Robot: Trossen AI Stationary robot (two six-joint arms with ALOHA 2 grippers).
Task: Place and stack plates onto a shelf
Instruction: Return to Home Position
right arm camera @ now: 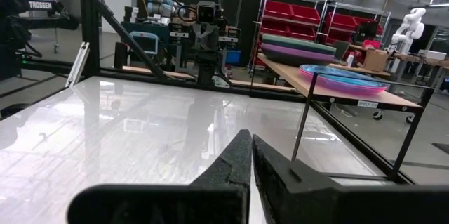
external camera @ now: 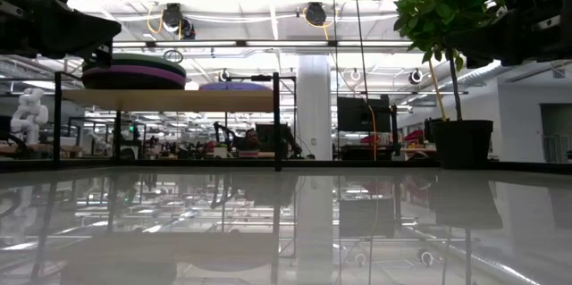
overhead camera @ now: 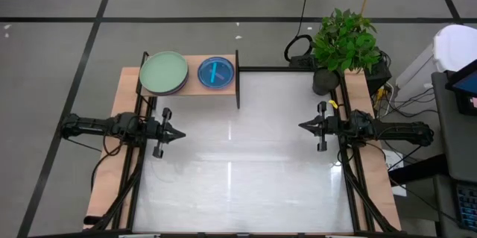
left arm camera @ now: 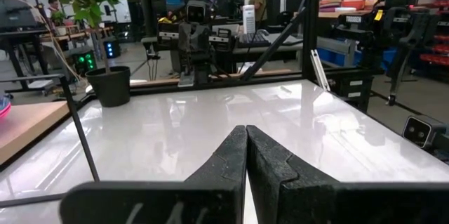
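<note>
The shelf (overhead camera: 192,83) is shown at the far left of the white tabletop (overhead camera: 238,171), bearing two stacks side by side: a large one on the left, topped by the sage-green plate (overhead camera: 163,72) with the purple plate (external camera: 134,71) lower in it, and a small one on the right, topped by the cyan plate (overhead camera: 217,72). The left gripper (overhead camera: 181,135) and the right gripper (overhead camera: 302,126) are held over the table's left and right sides, well apart from the shelf, each with its fingers pressed together on nothing. A potted plant (overhead camera: 344,40) is seen at the far right corner.

Robotics lab with bin racks (right arm camera: 295,17), humanoid robot (right arm camera: 410,24)
</note>
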